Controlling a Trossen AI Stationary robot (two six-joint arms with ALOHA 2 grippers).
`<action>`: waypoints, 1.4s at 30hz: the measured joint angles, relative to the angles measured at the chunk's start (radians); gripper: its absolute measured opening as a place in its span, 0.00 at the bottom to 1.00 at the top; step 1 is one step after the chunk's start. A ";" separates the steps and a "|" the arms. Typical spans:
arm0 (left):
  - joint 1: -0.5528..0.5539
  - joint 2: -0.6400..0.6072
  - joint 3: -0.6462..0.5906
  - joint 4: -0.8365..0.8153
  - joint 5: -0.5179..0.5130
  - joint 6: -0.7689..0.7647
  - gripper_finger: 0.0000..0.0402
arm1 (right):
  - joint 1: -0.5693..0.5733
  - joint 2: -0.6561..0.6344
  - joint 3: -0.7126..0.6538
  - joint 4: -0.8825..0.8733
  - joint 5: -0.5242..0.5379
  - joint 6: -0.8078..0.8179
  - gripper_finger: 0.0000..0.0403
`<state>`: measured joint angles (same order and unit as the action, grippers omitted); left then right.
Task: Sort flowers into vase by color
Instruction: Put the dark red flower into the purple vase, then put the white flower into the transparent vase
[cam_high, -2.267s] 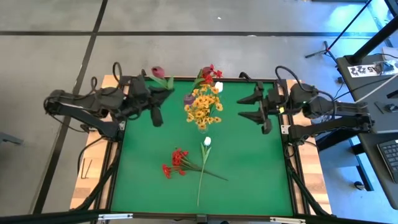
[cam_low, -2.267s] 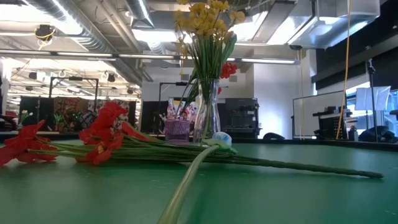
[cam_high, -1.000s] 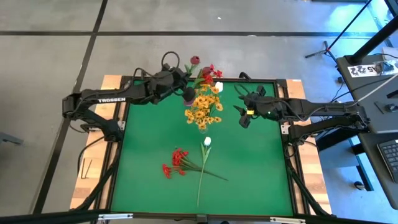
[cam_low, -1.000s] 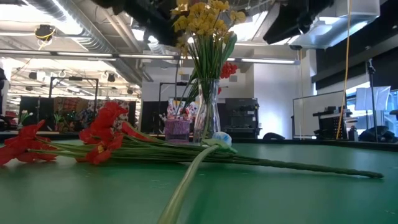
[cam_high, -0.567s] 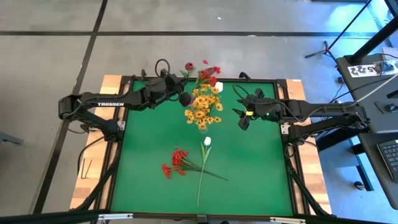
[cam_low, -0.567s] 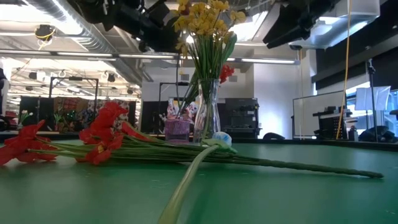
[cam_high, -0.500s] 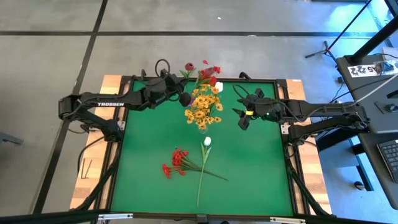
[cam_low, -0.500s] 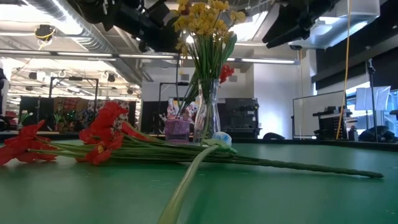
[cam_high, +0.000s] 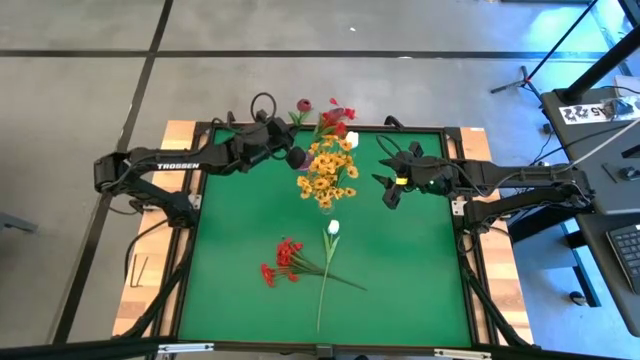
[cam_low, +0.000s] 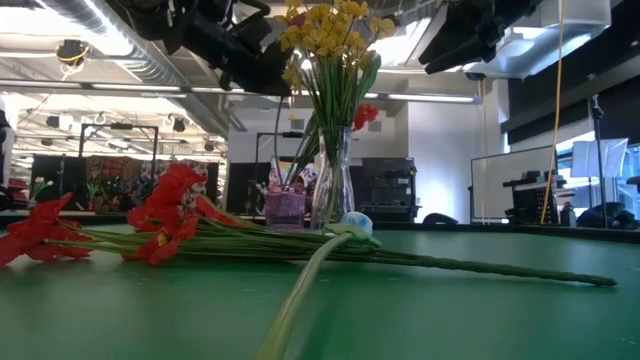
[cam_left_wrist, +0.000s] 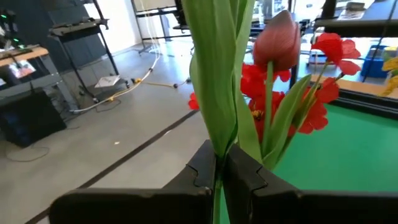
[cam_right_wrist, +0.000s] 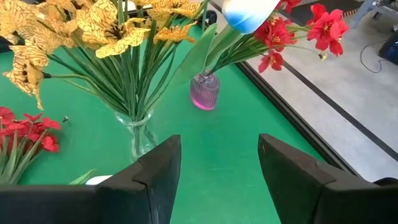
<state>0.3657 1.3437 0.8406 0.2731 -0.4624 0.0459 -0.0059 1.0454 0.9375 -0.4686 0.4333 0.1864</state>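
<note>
Top view w/ low and wrist views. Left hand (cam_high: 291, 157) sits high over the tabletop's (cam_high: 250, 260) far edge, just left of the glass vase (cam_low: 333, 190); its fingers (cam_left_wrist: 245, 173) are closed on the green stem of a dark pink bud (cam_left_wrist: 277, 42), held upright, bloom beside the red sprays at the far edge. Glass vase stands near the far edge at mid-width and holds the yellow blossom sprays (cam_high: 325, 172) and a white tulip. Behind it, a small pink vase (cam_right_wrist: 204, 90) carries red blossom sprays (cam_high: 338, 115). Right hand (cam_high: 388, 186) hovers right of the glass vase, fingers (cam_right_wrist: 146, 171) half open, nothing betw. them. Lying flat toward the near edge, approx. mid-width: a loose red spray (cam_high: 281, 262) and a second white tulip (cam_high: 333, 228), stems crossing; both well apart from either hand.
</note>
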 joint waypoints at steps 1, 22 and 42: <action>0.002 0.000 0.000 0.001 0.011 -0.009 0.02 | 0.000 0.000 0.000 0.000 0.000 0.000 0.53; 0.016 0.122 0.000 0.032 0.077 -0.071 0.05 | 0.000 0.000 0.000 0.006 0.000 -0.007 0.53; -0.008 -0.036 0.000 -0.248 -0.014 -0.081 0.54 | 0.000 0.000 0.000 0.003 0.000 -0.008 0.53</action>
<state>0.3576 1.3081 0.8406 0.0256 -0.4760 -0.0349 -0.0063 1.0454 0.9379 -0.4656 0.4332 0.1783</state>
